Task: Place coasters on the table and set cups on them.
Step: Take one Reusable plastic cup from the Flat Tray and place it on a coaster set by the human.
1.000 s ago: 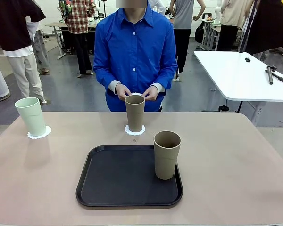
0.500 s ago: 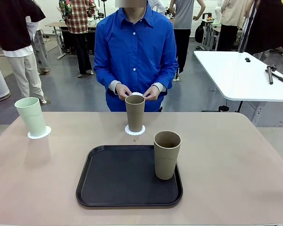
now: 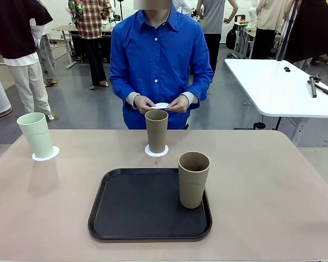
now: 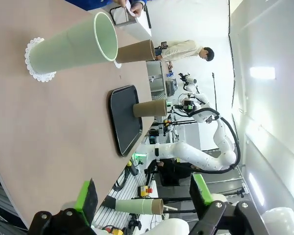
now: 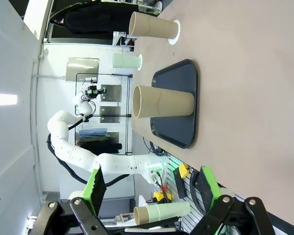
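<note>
A pale mint cup (image 3: 37,135) stands on a lacy white coaster (image 3: 45,155) at the far left of the beige table (image 3: 273,185). At the far middle, a tan cup (image 3: 156,131) rests on a second coaster (image 3: 156,152). Another tan cup (image 3: 193,179) stands on the black tray (image 3: 142,210), at its right side. The person's hands hold a third coaster (image 3: 160,106) above the table's far edge. My left gripper (image 4: 143,196) is open over the table's left end, nearest the mint cup (image 4: 71,46). My right gripper (image 5: 152,188) is open too, facing the tan cup (image 5: 161,102) on the tray.
The person in a blue shirt (image 3: 156,60) stands at the far side, behind the middle cup. A white table (image 3: 279,87) stands off to the back right. Bare tabletop lies to the right of the tray and along the left front.
The person's hands have lifted the held coaster a little and shifted it slightly right. Cups, tray and both arms have stayed put.
</note>
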Controlling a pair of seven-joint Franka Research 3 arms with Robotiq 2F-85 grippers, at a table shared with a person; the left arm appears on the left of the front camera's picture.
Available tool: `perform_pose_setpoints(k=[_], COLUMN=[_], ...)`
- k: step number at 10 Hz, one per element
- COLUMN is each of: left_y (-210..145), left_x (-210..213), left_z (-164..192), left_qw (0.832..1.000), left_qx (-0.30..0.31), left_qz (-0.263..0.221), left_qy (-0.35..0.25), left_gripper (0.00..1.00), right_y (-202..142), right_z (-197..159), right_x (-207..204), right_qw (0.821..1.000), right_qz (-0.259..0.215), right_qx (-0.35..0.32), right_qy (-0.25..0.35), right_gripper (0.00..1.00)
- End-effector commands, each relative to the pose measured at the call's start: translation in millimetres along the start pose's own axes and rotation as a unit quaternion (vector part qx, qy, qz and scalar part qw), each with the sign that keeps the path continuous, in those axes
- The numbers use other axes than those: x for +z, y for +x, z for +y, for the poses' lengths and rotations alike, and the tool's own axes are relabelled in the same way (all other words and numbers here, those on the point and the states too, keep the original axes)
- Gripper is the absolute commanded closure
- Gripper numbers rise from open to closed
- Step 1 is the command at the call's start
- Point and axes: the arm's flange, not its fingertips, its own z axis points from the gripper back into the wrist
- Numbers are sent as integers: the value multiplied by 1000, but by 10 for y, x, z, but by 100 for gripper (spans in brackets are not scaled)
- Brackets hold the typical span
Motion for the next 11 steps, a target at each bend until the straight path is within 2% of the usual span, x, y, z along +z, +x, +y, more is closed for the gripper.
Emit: perform_pose_setpoints(k=[1,11], left_y=[-8,-8], left_x=[7,7], left_z=[1,1], left_qw=[1000,1000], left_qx=[2,2], left_qz=[0,0], left_qy=[1,1], left_gripper=[0,0], right_y=[-13,-13], right_z=[-2,-2], right_x=[-8,-8], right_qw=[1000,1000], right_qz=[-2,-2], right_qx=[4,4], right_qy=[8,8], right_gripper=[0,0])
